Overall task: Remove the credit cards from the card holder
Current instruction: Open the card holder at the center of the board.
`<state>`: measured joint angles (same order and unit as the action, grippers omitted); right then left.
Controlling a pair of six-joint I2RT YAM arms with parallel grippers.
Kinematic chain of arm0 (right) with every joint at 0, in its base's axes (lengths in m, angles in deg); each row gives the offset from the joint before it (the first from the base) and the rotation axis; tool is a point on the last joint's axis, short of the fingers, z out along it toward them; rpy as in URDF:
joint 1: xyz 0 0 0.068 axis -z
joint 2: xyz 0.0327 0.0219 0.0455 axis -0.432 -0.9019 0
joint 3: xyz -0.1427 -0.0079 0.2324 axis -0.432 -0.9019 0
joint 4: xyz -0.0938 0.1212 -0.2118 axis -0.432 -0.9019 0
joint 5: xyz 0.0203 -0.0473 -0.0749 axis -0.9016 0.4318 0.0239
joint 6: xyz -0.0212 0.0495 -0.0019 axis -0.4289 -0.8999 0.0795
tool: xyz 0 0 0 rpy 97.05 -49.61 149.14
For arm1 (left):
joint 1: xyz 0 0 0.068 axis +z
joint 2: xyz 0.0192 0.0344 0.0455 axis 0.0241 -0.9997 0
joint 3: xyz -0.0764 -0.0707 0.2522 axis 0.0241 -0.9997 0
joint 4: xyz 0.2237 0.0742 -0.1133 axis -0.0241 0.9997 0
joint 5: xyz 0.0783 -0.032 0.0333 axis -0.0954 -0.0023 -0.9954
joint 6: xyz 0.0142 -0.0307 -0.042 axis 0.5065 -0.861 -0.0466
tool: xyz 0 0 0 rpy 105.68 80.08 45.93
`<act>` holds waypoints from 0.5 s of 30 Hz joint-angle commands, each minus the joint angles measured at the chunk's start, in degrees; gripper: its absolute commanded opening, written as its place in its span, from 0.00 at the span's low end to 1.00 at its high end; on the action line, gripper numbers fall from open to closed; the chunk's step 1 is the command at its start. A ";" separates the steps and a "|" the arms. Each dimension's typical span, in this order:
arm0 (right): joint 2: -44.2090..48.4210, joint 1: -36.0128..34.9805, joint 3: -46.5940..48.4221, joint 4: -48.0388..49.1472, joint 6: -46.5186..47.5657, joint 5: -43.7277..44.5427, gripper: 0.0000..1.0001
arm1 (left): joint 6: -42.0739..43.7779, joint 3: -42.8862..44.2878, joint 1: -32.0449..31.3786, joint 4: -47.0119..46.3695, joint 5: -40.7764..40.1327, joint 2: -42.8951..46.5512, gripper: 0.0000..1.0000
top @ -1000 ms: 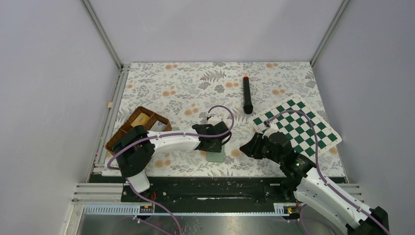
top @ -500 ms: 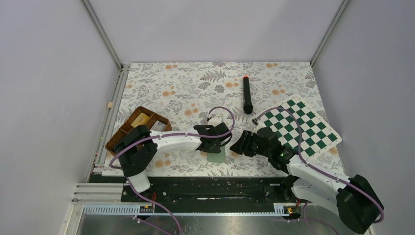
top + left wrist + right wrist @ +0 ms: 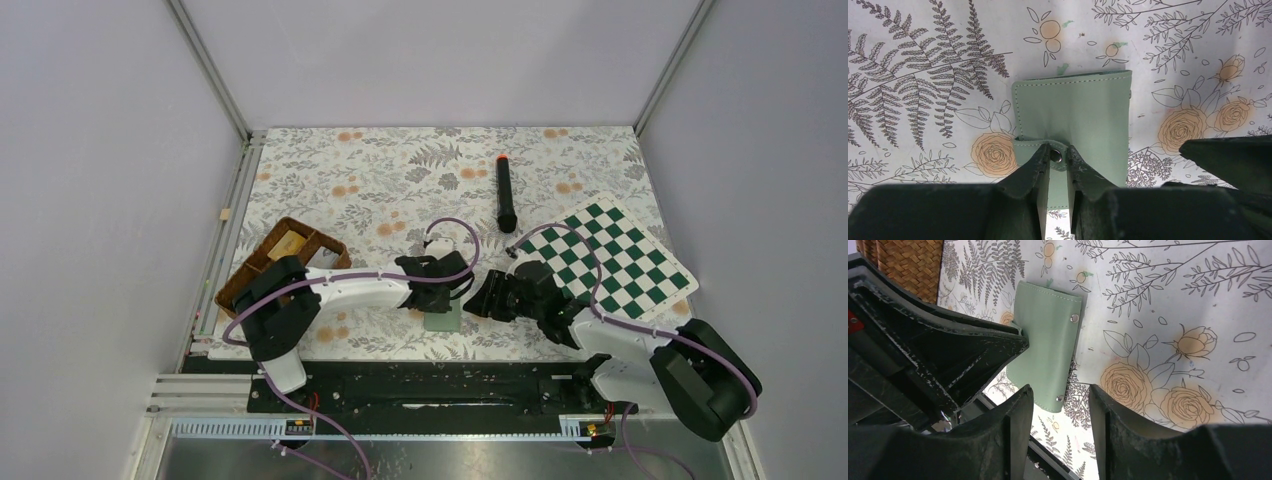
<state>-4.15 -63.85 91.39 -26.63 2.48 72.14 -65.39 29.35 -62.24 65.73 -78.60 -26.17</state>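
The right arm has been swinging in from the chessboard's (image 3: pixel 610 260) near edge toward the middle of the top view, and the left jaws have been narrowing over the same spot.

The left gripper (image 3: pixel 1058 162) is now pinching down to a thin slit. Its tips are pressing from both sides against the strap tab (image 3: pixel 1054 155) that carries the metal snap, low in the middle of its wrist view. Whether that pinch is firm yet, I cannot tell. The right gripper (image 3: pixel 1060 407) is standing about half open and holding nothing. Its two fingers are framing the near corner of the card holder (image 3: pixel 1048 340) a little below the centre of its view, and contact is not clear.

The card holder is lying flat and folded shut on the floral tablecloth (image 3: pixel 400 170), in the lower middle of the top view. It sits between the two grippers, with the wicker tray (image 3: pixel 285 255) well apart to its left. The credit cards are not showing anywhere; presumably they are sitting inside.

The holder is looking soft, light and flexible, so it is likely to be lifting or sliding rather than unsnapping when the tab is pulled. One gripper should probably be pinning the body while the other is peeling the tab. The cards, thin, stiff and slick, will be wanting an edge grip once a panel is opening.
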 commanded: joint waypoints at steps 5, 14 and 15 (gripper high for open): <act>-6.78 -0.35 0.97 6.31 -0.95 -4.09 0.52 | -1.98 -2.25 -0.66 -3.67 3.67 2.35 0.03; -11.88 -0.40 1.09 9.47 -2.40 -5.49 0.45 | -2.59 -4.98 -0.47 -7.92 6.55 6.86 0.00; -11.96 -0.41 1.21 8.75 -2.29 -5.15 0.44 | -2.81 -5.54 -0.26 -8.69 7.05 7.33 0.00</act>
<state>-14.99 -63.85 91.54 -18.59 0.53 67.46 -66.92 25.37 -62.35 61.29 -74.84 -22.63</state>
